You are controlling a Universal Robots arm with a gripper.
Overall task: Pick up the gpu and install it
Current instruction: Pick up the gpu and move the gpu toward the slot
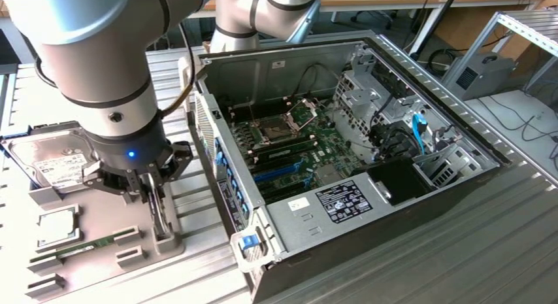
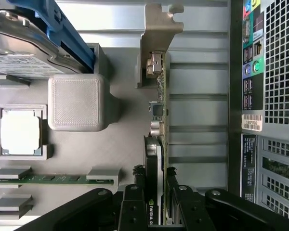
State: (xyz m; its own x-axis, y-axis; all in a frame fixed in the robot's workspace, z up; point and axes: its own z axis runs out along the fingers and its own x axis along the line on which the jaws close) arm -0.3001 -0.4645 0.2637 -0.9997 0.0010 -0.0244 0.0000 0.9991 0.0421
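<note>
So, one gpu [image 2: 159, 110] and one gripper [image 2: 155, 171]: the jaws are clamped on the card's two faces while it stands on edge in the gray tray [image 2: 123, 144]. Its long axis runs straight out from the jaws, with the silver bracket [image 2: 156, 29] at the far end. One hard drive [image 2: 19, 48], one CPU [image 2: 20, 134] and one memory stick [image 2: 58, 178] sit off to one side of the jaws.

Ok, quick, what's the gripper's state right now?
Gripper: closed on the gpu, fingers clamping both faces of the card, which stands on edge.
</note>
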